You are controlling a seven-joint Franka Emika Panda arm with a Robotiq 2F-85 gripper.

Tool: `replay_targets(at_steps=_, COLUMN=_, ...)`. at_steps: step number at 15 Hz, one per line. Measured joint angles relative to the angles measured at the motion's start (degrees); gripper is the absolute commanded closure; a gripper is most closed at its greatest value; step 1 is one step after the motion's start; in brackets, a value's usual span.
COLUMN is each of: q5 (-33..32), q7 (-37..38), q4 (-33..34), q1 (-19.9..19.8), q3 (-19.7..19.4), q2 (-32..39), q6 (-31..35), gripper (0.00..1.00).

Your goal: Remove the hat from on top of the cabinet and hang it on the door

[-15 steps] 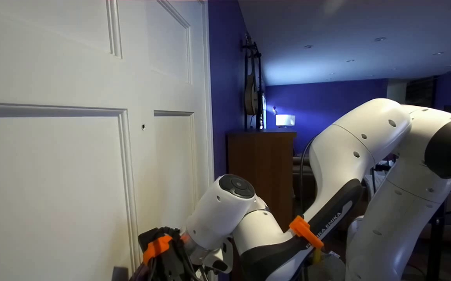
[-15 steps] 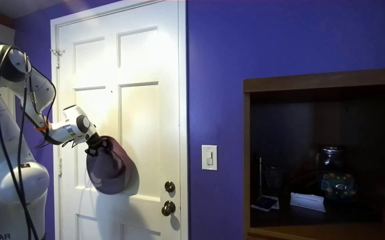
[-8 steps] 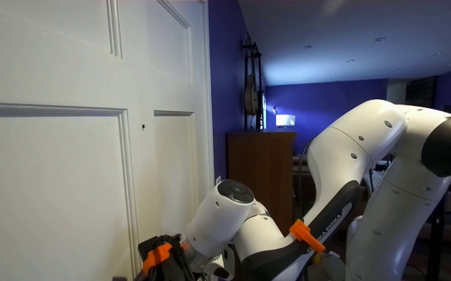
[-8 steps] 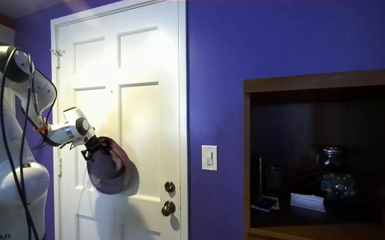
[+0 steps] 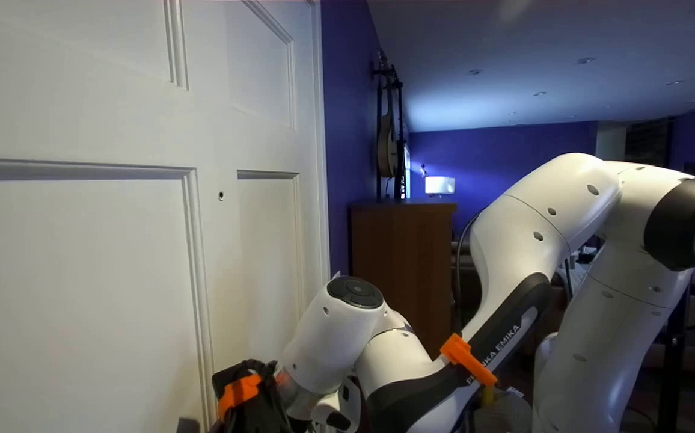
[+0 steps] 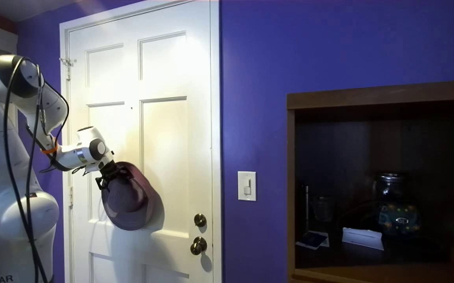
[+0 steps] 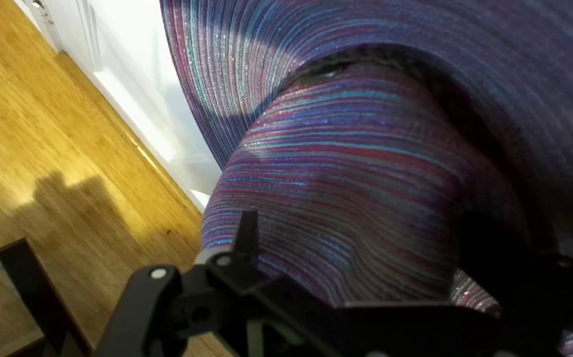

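Pincer (image 7: pixel 357 223) has spread wider over the past second; hat (image 6: pixel 127 202) has barely shifted at the door (image 6: pixel 168 149)

The hat is at the front of the white door, brim toward the panels and crown facing out; whatever might bear it is hidden. The pincer's 2 fingers (image 7: pixel 246 233) stand wide apart with the soft crown between them and no squeeze apparent; whether they brush the fabric cannot be told. This looks like the letting-go step, with the withdrawal left to do.

A fall seems the chief risk: if nothing has caught the hat, it would drop to the wooden floor (image 7: pixel 58 134) as support goes. Snagging comes next: a fingertip could catch the creased crown and drag the hat off, should the arm (image 6: pixel 68 156) back out at a slant.

Around it, the raised panel mouldings (image 6: pixel 141 133) offer edges for a finger to scrape. The brass knob (image 6: pixel 198 246) lies apart from the brim, and the cabinet (image 5: pixel 404 246) stands past the door frame (image 6: pixel 216 118). Straight back from the door, toward the robot, seems the best room for moving.
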Motion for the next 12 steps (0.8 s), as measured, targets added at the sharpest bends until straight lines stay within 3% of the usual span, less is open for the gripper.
replay_targets(at_steps=12, q5=1.9, q7=-0.2, q4=1.8, q1=8.9, q3=-8.8, q2=1.7, q6=-9.2, gripper=0.00)
